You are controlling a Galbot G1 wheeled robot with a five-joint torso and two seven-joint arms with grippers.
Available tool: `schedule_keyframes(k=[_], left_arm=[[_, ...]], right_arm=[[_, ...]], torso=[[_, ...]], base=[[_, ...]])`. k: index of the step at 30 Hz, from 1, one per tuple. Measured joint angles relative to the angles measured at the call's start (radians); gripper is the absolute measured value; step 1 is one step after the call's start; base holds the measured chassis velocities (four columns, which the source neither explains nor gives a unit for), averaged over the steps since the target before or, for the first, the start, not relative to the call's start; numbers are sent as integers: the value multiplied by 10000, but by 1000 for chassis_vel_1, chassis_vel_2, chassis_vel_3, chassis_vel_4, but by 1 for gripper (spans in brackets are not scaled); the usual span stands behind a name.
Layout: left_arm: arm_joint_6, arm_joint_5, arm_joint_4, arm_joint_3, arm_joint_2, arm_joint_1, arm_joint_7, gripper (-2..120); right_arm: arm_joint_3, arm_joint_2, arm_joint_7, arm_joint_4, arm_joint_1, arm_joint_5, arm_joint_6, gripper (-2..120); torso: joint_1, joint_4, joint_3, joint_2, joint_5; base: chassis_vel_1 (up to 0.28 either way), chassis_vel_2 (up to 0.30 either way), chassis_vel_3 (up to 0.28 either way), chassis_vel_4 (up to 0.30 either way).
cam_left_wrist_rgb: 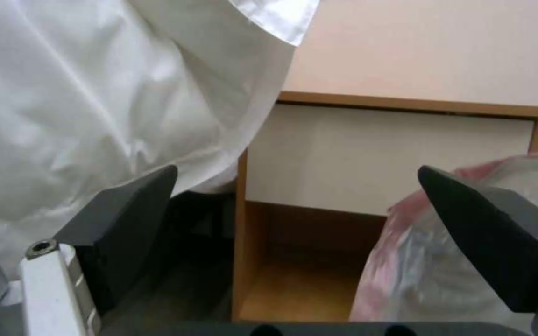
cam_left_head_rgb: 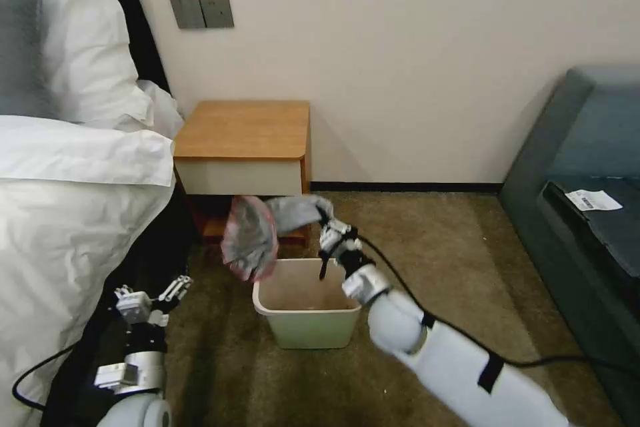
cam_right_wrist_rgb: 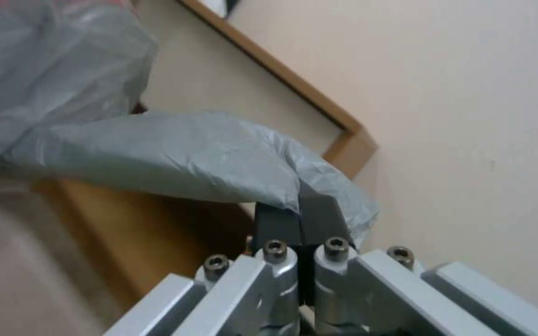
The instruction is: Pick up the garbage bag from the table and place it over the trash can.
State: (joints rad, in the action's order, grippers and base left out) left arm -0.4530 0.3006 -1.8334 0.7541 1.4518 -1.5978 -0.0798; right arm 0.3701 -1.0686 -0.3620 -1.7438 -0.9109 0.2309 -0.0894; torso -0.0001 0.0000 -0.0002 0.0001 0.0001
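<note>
Head view — bag: my right gripper [cam_left_head_rgb: 325, 221] is clamped on one end of the garbage bag [cam_left_head_rgb: 257, 237]; the rest hangs off to my left, in the air, in front of the table's [cam_left_head_rgb: 243, 130] lower shelf.
Head view — bin: the trash can [cam_left_head_rgb: 305, 303] sits on the carpet below, in front of the table; the bag's pink-rimmed mouth dangles above its left far corner, not over the rim yet.
Head view — axis: the bag runs roughly sideways from my right gripper leftward, then droops, mouth end farthest from the grip.
Head view — left arm: my left gripper [cam_left_head_rgb: 155, 298] is low beside the bed, fingers spread, holding nothing, left of the bin and apart from the bag.
Left wrist view: open fingers [cam_left_wrist_rgb: 126, 219] frame the table's drawer front [cam_left_wrist_rgb: 399, 158]; the bag [cam_left_wrist_rgb: 418, 275] sits just behind the one finger, pink rim facing me — so my left gripper is nearer the free mouth end.
Right wrist view: pads [cam_right_wrist_rgb: 300, 219] shut tight on a fold of the bag [cam_right_wrist_rgb: 175, 161]; the film stretches away from the grip toward the table edge [cam_right_wrist_rgb: 319, 112].
Call: the mouth lies left of the grip, so I'd judge the left gripper has to take that rim to spread it.
</note>
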Motion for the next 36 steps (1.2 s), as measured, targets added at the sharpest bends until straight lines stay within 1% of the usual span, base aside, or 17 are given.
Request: schedule_keyframes(k=[8,11,13,14,17,22,25,26,27,29,30,31,32,33,34,35,36], left_arm=[[-8,-24,-53,19,-52,-4,20,97],[-8,-125,-113,0,-53,-46,62,97],[-8,-384,-267,-40,-108,-142,151,97],[-8,-384,-267,-40,-108,-142,151,97],[8,-696,-532,-133,-375,-343,235,97],[66,-840,-630,-144,-469,-360,259,97],[163,-860,-688,-154,-458,-338,321,97],[163,-860,-688,-154,-458,-338,321,97],[174,-869,-693,-161,-454,-336,334,97],[209,-882,-706,-174,-453,-336,350,97],[209,-882,-706,-174,-453,-336,350,97],[234,-882,-718,-181,-455,-336,358,97],[292,-884,-742,-192,-466,-336,374,97],[372,-885,-778,-204,-490,-343,394,97],[458,-886,-835,-223,-521,-367,404,97],[458,-886,-835,-223,-521,-367,404,97],[638,-878,-947,-248,-578,-430,400,97]], right_arm=[[-25,297,-99,-513,-1075,787,79,0],[-144,379,-179,-713,-1431,770,14,0],[-156,532,-342,-995,-1741,317,-324,0],[-156,532,-342,-995,-1741,317,-324,0],[-238,715,-444,-1265,-2183,-116,-570,0],[-300,694,-448,-1464,-2376,-554,-690,0],[-250,736,-440,-1737,-2401,-1244,-955,0],[-250,736,-440,-1737,-2401,-1244,-955,0],[-221,778,-428,-1810,-2399,-1455,-1027,3],[-161,874,-425,-2038,-2393,-2096,-1321,13],[-161,874,-425,-2038,-2393,-2096,-1321,13],[-143,919,-434,-2133,-2383,-2417,-1466,18],[-127,987,-440,-2243,-2356,-2862,-1684,21],[-121,1039,-457,-2319,-2312,-3203,-1854,27],[-120,1070,-483,-2368,-2263,-3431,-1972,30],[-120,1070,-483,-2368,-2263,-3431,-1972,30],[-120,1112,-508,-2424,-2200,-3708,-2119,36]], torso=[[0,0,0,0,0],[1,0,0,0,0],[0,0,1,0,-1],[0,0,1,0,-1],[0,0,1,0,-1],[0,0,0,0,0],[1,0,1,0,0],[1,0,1,0,0],[0,0,1,0,-1],[0,0,1,-1,0],[0,0,1,-1,0],[1,0,1,-1,-1],[0,0,1,-1,-1],[0,0,1,-1,-1],[1,0,1,-1,-2],[1,0,1,-1,-2],[1,0,1,-1,-2]], base=[[0,0,0,0],[0,0,0,0],[0,0,0,0],[0,0,0,0],[0,0,0,0],[0,0,0,0],[0,0,0,0],[0,0,0,0],[0,0,0,0],[0,0,0,0],[0,0,0,0],[0,0,0,0],[0,0,0,0],[0,0,0,0],[0,0,0,0],[0,0,0,0],[0,0,0,0]])
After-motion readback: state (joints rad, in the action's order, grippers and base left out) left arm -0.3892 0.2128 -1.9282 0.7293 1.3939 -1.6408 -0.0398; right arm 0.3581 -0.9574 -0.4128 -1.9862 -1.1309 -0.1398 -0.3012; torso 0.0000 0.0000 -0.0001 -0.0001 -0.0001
